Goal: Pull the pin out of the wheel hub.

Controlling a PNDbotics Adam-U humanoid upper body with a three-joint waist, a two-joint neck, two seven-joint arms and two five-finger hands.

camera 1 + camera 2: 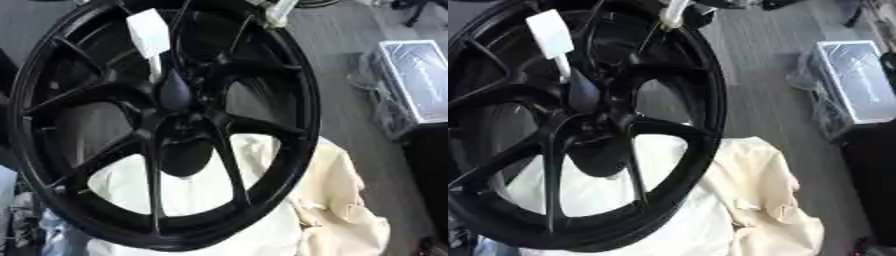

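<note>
Wheel [166,125], black with thin spokes, fills most of both views, standing tilted on a cream cloth [341,210] that spills out to its right. At its centre sits the hub [175,95]. A white pin [156,67] with a flat white tag at its top seems to stick up out of the hub, though blur makes the joint hard to read. Only the tip of a pale finger shows at the top edge of both views, so I cannot tell how the fingers stand. A plastic-wrapped box [855,80] lies well apart on the grey floor [763,75] to the right.
</note>
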